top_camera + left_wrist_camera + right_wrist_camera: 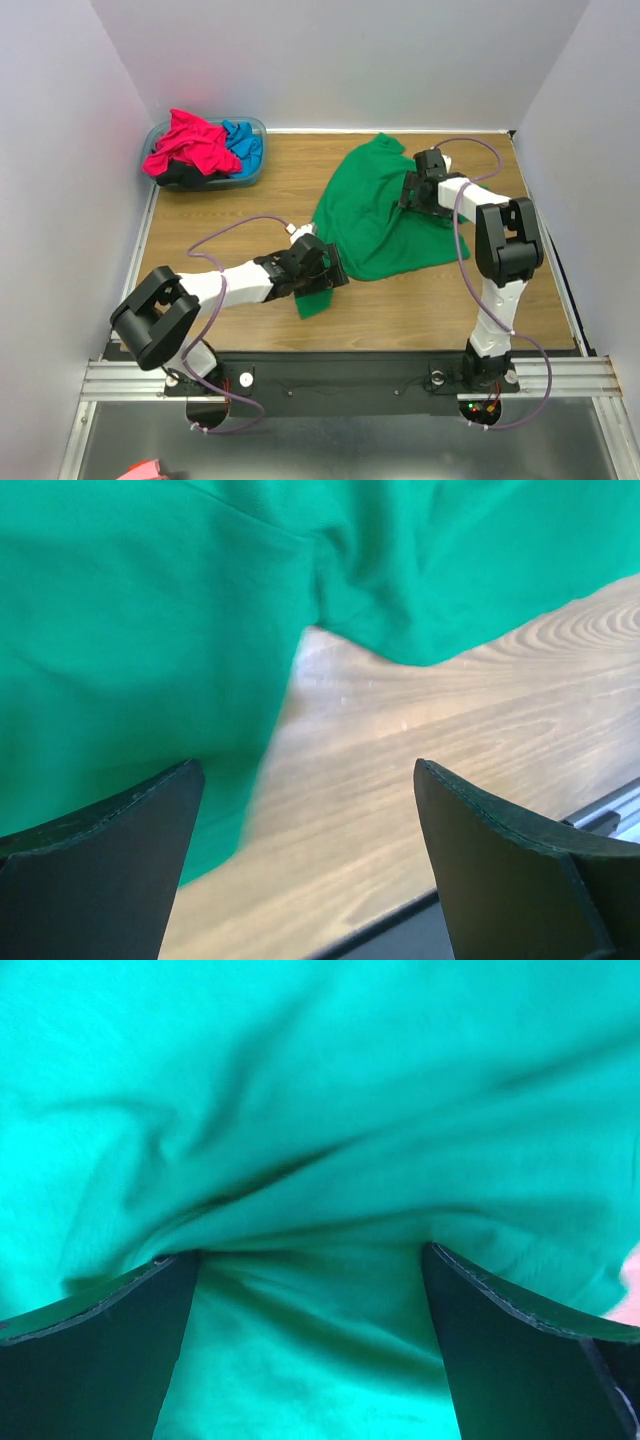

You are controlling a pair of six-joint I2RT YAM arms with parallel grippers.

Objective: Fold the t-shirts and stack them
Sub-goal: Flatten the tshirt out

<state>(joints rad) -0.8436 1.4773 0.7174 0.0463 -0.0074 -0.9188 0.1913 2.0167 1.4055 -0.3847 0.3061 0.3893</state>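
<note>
Centre of the frame: green t-shirt lying crumpled on a wooden table.
Left gripper over its lower-left edge, right gripper over its upper-right folds; both jaws spread wide, clasping nothing.

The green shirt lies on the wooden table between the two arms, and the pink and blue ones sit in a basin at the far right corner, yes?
Not quite: the basin holding the pink shirt and blue shirt stands at the far left corner, as the top view shows. The rest is right.
</note>
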